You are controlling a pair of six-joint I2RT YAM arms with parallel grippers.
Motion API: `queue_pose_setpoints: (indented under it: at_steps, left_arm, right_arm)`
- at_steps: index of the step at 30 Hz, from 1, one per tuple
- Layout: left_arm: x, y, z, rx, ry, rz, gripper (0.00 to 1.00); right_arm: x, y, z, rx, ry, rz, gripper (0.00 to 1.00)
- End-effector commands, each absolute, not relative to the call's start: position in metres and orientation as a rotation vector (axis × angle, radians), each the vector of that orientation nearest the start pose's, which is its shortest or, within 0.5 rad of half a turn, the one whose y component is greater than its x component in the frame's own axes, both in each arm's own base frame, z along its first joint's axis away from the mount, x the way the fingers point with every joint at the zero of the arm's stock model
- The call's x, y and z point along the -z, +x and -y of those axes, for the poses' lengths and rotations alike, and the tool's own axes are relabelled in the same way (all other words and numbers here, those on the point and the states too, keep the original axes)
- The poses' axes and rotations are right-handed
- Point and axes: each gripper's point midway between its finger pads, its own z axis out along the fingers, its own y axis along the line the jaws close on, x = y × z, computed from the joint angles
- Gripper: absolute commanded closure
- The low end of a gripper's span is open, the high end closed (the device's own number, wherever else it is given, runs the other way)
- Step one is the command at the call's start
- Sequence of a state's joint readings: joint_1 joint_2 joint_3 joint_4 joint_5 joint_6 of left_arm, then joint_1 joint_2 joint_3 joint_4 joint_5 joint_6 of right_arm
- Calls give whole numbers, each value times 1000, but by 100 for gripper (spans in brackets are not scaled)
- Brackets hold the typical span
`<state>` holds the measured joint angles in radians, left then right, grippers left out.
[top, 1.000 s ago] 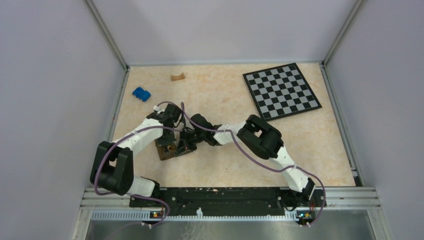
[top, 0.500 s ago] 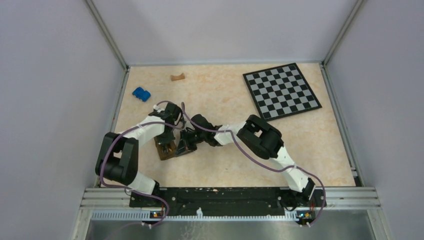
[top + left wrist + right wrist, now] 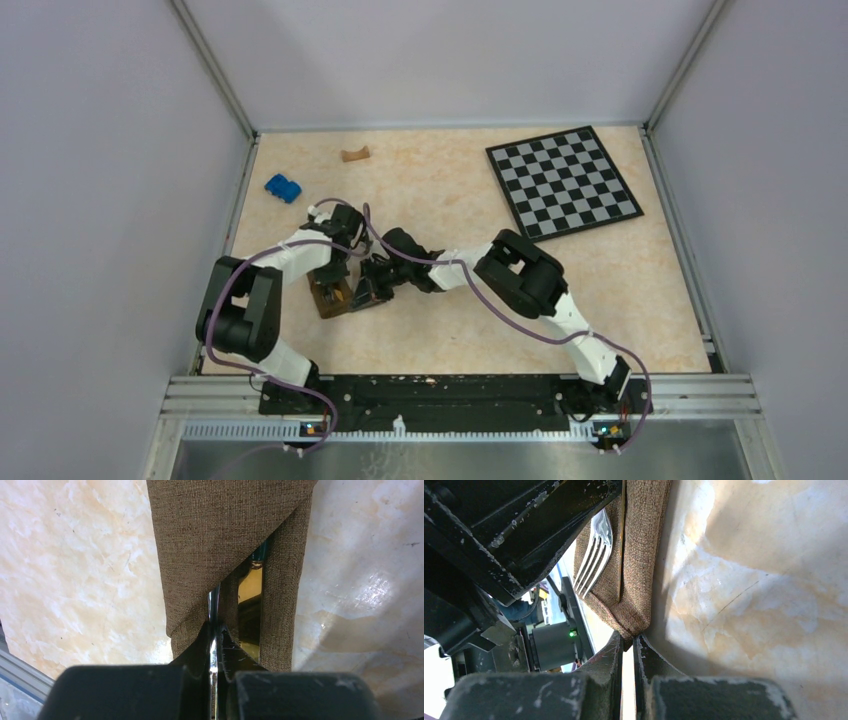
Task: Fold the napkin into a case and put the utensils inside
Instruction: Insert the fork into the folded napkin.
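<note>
The napkin, a dark-brown cloth, lies folded into a narrow case point(image 3: 333, 298) point(image 3: 220, 535) near the table's left middle. A diagonal flap leaves a pocket in which the knife point(image 3: 250, 587) shows its dark green handle and shiny, gold-reflecting blade. My left gripper point(image 3: 216, 627) point(image 3: 338, 268) is at the case's near end, shut on a thin silver utensil seen edge-on that runs into the fold. The right wrist view shows this as the fork point(image 3: 596, 555), tines against the cloth. My right gripper point(image 3: 628, 639) point(image 3: 366, 290) is shut on a corner of the cloth from the right.
A checkerboard point(image 3: 562, 180) lies at the back right. A small blue block point(image 3: 283, 187) sits by the left wall and a tan stubby piece point(image 3: 354, 154) near the back edge. Grey walls enclose the table on three sides.
The left arm's elbow has swung up and to the right, and its wrist has shifted slightly toward the back. The right arm and the case have stayed put.
</note>
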<state>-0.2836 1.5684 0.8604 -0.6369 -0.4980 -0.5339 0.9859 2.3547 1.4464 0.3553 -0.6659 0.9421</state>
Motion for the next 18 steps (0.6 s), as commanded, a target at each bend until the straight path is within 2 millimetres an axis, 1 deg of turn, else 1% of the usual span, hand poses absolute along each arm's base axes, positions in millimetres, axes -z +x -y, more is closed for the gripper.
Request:
queue_pose_setpoints:
  at_steps: [1, 7, 10, 15, 16, 18]
  left_arm:
    - [-30, 290, 2, -531, -449, -2572, 100]
    - [-35, 298, 1, -527, -454, -2540, 100]
    - [-32, 300, 1, -526, -460, -2539, 100]
    - [-22, 298, 1, -529, -474, -2570, 100]
    - [-20, 295, 2, -530, -476, -2585, 97]
    - [-19, 291, 1, -540, -482, -2605, 89]
  right_arm:
    - [-30, 196, -530, -1625, -569, -2517, 100]
    - [-30, 199, -531, -1621, -565, -2514, 100]
    - [-31, 199, -531, -1618, -566, -2514, 100]
    - [-31, 199, -531, -1609, -574, -2512, 100]
    - [-32, 200, -530, -1607, -574, -2511, 100]
    - [-34, 200, -530, -1599, -582, -2505, 100]
